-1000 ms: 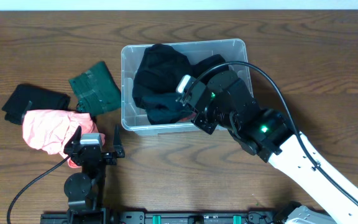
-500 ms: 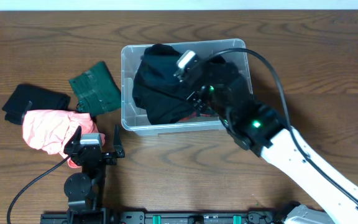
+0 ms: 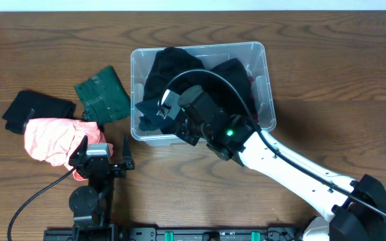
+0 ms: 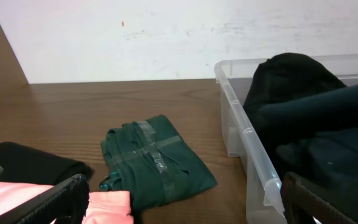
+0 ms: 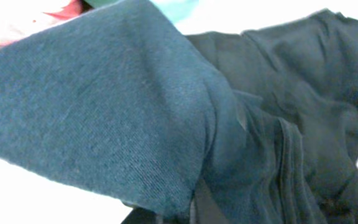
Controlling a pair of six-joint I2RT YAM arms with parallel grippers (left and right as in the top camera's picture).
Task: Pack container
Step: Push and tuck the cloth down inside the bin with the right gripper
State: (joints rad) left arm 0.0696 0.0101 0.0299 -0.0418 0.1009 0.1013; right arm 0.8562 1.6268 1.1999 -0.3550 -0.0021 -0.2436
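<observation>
The container (image 3: 259, 48) is a clear plastic bin at the table's middle back, with black garments (image 3: 173, 70) piled in it. It also shows in the left wrist view (image 4: 248, 146). My right gripper (image 3: 156, 115) reaches over the bin's front left corner and is shut on a dark garment (image 3: 145, 112) that lies inside the bin by its left wall. In the right wrist view this dark garment (image 5: 123, 106) fills the frame and covers the jaws. My left gripper (image 3: 103, 151) is open and empty, hovering above the table by a pink garment (image 3: 53, 139).
A folded green garment (image 3: 103, 94) with tape on it lies left of the bin, seen also in the left wrist view (image 4: 157, 158). A folded black garment (image 3: 35, 109) lies at the far left, behind the pink one (image 4: 107, 208).
My right arm has moved a little left and down over the bin, dragging the dark garment with it. The left arm has not moved.
</observation>
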